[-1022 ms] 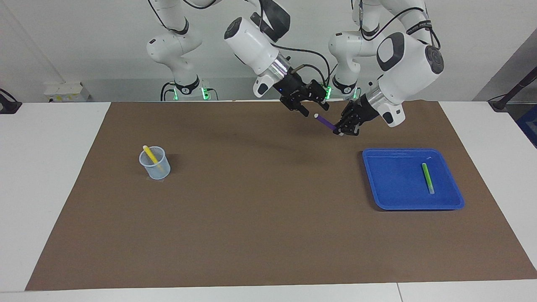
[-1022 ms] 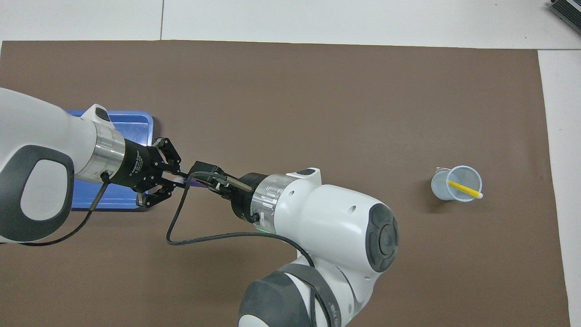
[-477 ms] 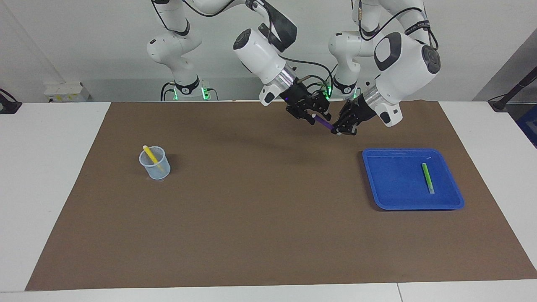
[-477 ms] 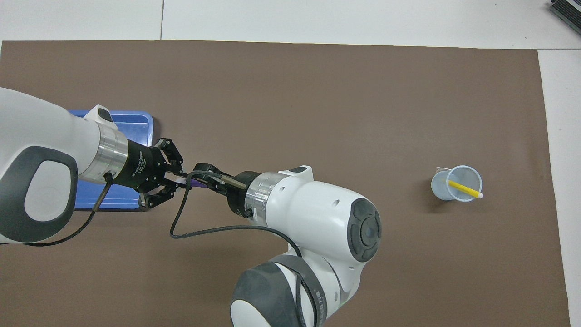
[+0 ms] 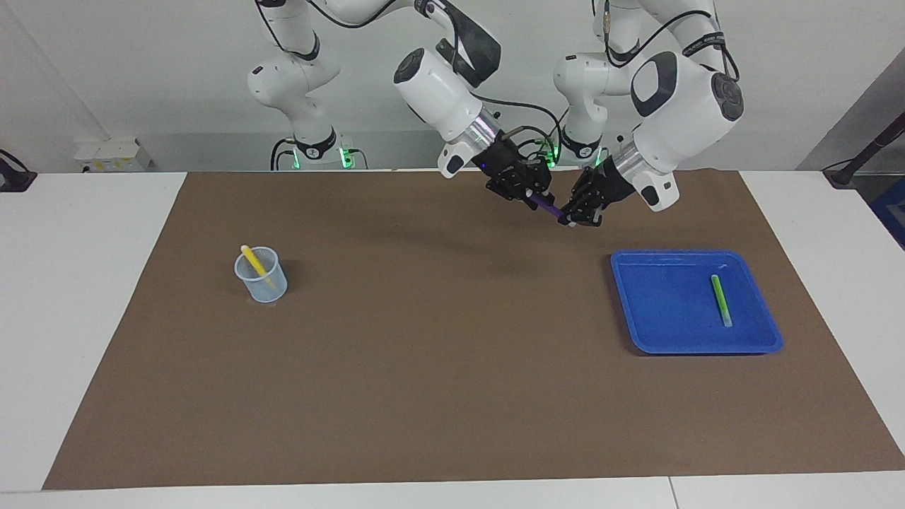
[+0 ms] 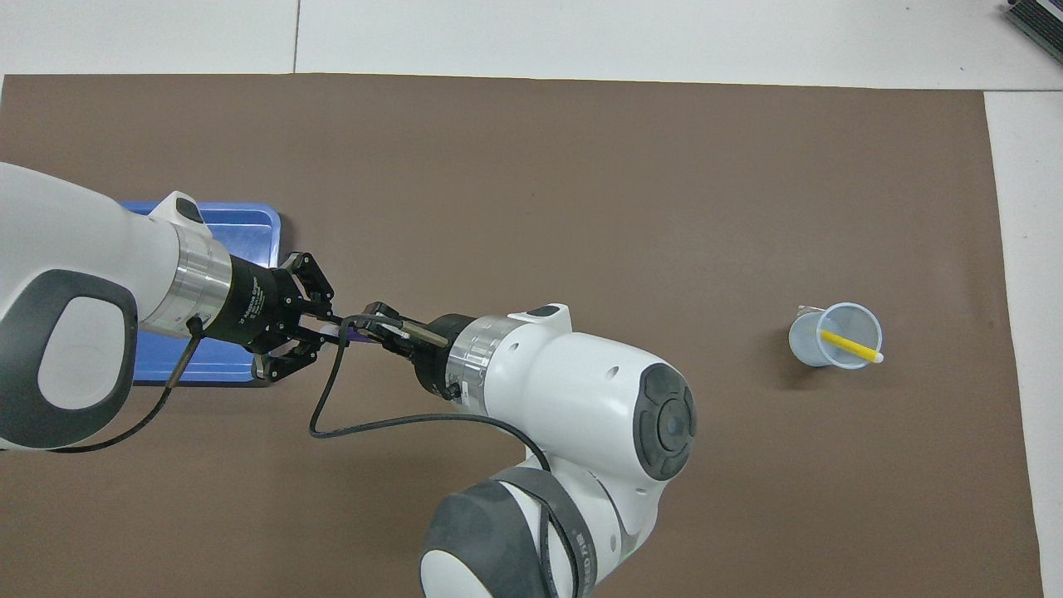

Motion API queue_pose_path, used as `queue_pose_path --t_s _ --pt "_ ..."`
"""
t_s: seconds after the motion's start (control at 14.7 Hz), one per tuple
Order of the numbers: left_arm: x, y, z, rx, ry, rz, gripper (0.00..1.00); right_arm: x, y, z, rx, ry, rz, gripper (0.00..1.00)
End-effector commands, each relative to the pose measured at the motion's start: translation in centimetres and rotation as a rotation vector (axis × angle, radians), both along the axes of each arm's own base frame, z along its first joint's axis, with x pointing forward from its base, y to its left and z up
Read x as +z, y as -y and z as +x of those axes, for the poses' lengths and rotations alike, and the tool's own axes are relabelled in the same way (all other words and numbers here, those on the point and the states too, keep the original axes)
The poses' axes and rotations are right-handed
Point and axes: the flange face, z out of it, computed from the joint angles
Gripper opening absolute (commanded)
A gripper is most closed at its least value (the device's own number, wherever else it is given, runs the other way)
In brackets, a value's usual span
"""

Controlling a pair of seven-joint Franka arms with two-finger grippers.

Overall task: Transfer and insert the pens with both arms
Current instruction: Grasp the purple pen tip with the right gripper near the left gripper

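**Purple pen held between two grippers above the mat**

The left gripper (image 5: 574,218) is up in the air over the brown mat (image 5: 452,396), near the blue tray (image 5: 664,332). Its fingers are clenched on the lower end of the purple pen (image 5: 546,204). The pen is tilted, and its upper end goes into the right gripper (image 5: 529,196), which meets it from the other end. The fingers of the right gripper stand around this upper end, but it cannot be told if they already press on it or are apart from it. In the overhead view the two grippers point at each other, and only a short purple piece (image 6: 359,334) shows between them.

The green pen (image 5: 721,300) lies flat in the blue tray, toward the left arm's end of the table. The yellow pen (image 5: 253,262) stands tilted in the clear cup (image 5: 262,283), toward the right arm's end, well apart from the tray.
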Motion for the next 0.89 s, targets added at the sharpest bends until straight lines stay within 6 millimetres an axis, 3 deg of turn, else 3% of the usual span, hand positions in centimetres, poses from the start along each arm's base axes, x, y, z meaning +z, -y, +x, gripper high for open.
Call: queue_pose_path --t_s 0.0,0.2,0.48,0.82 --pt "0.25 -0.05 -1.02 0.02 0.001 -0.003 0.0 -0.17 -0.17 0.26 0.013 0.015 -0.005 0.36" --pt "0.54 0.03 -1.12 0.019 0.005 -0.003 0.0 -0.18 -0.23 0.2 0.013 0.012 -0.002 0.33" --pt "0.48 -0.05 -1.1 0.028 0.002 -0.002 0.0 -0.41 -0.11 0.22 0.011 0.008 -0.005 0.0" --pt "0.27 -0.08 -1.21 0.024 -0.001 -0.001 0.0 -0.45 -0.05 0.27 0.009 0.004 -0.004 0.0"
